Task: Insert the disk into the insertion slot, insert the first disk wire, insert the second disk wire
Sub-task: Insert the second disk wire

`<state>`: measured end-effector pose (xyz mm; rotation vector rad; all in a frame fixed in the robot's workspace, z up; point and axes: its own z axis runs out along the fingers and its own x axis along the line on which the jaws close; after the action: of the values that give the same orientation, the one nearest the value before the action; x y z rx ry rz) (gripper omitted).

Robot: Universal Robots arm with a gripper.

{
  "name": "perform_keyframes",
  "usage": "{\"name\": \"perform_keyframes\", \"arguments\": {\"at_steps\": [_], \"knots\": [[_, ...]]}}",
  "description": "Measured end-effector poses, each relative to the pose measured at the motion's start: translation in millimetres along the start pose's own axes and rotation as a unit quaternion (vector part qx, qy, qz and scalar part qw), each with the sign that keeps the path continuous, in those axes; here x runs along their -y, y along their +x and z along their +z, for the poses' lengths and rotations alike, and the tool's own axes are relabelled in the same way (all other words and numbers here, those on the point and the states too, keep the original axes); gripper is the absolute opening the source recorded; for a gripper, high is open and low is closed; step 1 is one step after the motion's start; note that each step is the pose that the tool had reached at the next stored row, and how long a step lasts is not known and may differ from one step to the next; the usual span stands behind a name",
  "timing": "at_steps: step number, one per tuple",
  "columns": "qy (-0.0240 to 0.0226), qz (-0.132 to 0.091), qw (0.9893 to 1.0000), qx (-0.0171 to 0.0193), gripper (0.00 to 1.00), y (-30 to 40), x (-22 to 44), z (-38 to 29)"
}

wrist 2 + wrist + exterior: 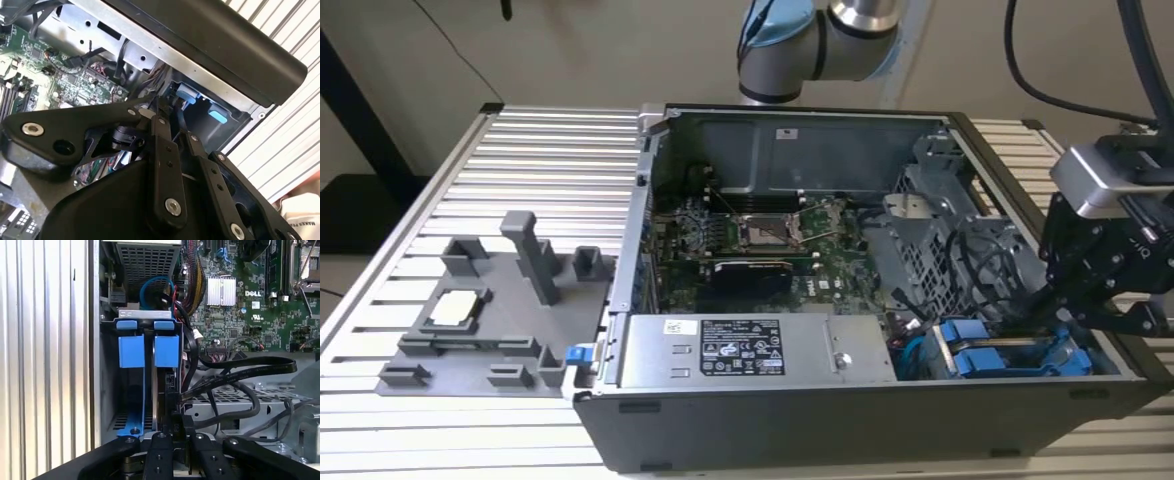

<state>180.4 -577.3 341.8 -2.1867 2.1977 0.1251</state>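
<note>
The disk [166,351] sits in the insertion slot of the grey drive cage [106,390], its blue carrier end beside another blue carrier end [131,351]. In the exterior view the two blue ends [985,358] lie at the case's near corner, on that view's right. My gripper [178,436] hangs over the disk's dark edge, fingers [158,450] close together on the plug of a black disk wire [235,375] that loops away over the cage. The second wrist view has the fingertips [161,116] pointing into the bay near the blue ends [188,95]. What the plug touches is hidden.
The open computer case [761,420] lies on a slatted metal table [534,140]. A silver power-supply box [740,350], the motherboard [761,240] and loose black cables [250,405] crowd the inside. A grey fixture tray [480,320] stands at the exterior view's left.
</note>
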Motion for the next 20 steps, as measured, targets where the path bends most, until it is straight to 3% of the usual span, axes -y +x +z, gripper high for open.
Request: {"name": "perform_keyframes", "arguments": {"at_steps": [6, 10, 20], "knots": [[-0.0001, 0.0, 1.0, 0.0002, 0.19, 0.7, 0.0, 2.5], [-0.0001, 0.0, 1.0, 0.003, 0.19, 0.7, 0.1, 3.7], [-0.0001, 0.0, 1.0, 0.0031, 0.19, 0.8, -1.2, 4.8]]}}
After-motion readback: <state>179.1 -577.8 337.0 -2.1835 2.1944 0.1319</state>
